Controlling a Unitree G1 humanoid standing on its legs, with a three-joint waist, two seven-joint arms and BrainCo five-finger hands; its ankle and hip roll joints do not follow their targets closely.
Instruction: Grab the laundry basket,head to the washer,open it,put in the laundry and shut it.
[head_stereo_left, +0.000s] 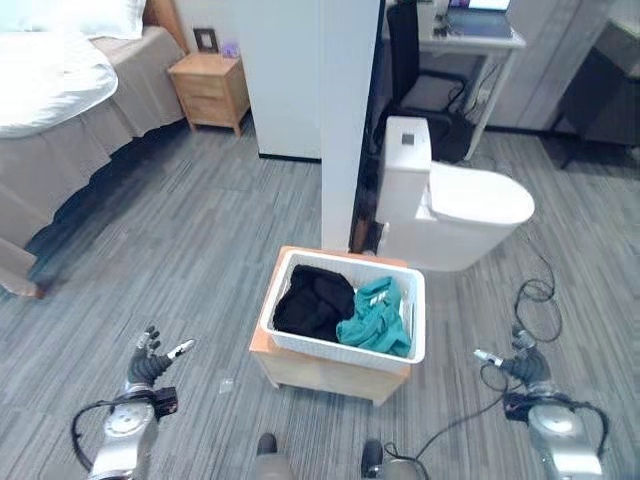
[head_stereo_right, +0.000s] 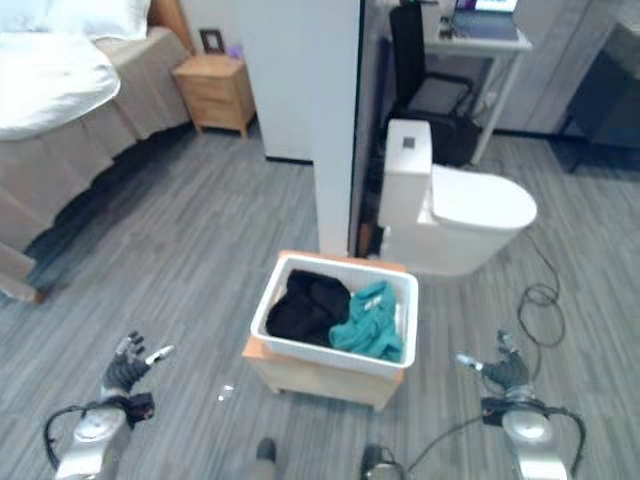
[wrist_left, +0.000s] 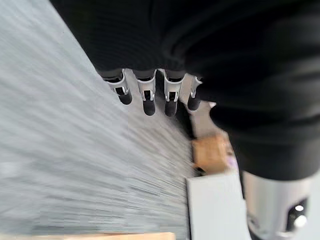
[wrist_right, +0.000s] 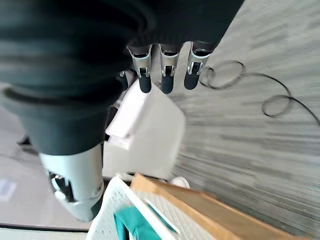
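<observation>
Resting: white laundry basket (head_stereo_left: 345, 350) on a low wooden stand (head_stereo_left: 320, 373), just in front of the toilet (head_stereo_left: 450, 215).
Laundry: black garment (head_stereo_left: 312, 300) and teal garment (head_stereo_left: 378, 318) inside the basket.
Left robot hand (head_stereo_left: 150, 362): left of the basket, well apart, fingers spread, holding nothing.
Right robot hand (head_stereo_left: 520, 366): right of the basket, apart, fingers relaxed, holding nothing.

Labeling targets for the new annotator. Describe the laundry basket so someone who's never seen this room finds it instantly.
Find the white toilet beside the white partition wall. In front of it, a low wooden stand sits on the grey floor with the laundry basket on top. It is the white rectangular tub holding black clothing and teal clothing.
</observation>
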